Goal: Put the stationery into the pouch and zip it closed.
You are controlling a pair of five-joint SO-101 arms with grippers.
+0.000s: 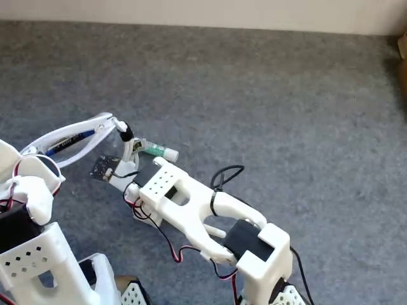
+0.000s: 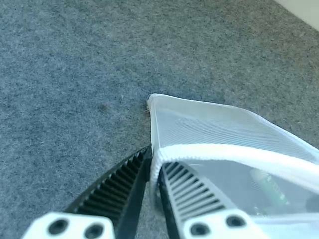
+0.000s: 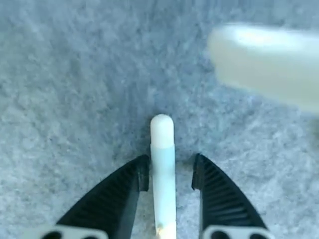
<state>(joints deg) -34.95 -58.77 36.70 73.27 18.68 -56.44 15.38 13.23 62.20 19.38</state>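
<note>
The white mesh pouch [image 1: 70,138] is held off the carpet at the left, with a blue pen [image 1: 67,143] inside it. My left gripper [image 2: 152,155] is shut on the pouch's white rim [image 2: 224,152]; something green [image 2: 269,186] shows through the mesh. A green and white stick [image 1: 159,151] lies just right of the pouch's open end. My right gripper [image 3: 169,162] is open, and the white-capped stick [image 3: 162,144] lies lengthwise between its fingers, with a gap on one side. The pouch's edge [image 3: 264,59] hangs close ahead of it.
Grey carpet [image 1: 286,95] covers the whole work area, with wide free room to the back and right. The left arm's body [image 1: 28,190] and the right arm's body [image 1: 210,216] stand along the front edge. A pale wall strip [image 1: 203,13] runs along the back.
</note>
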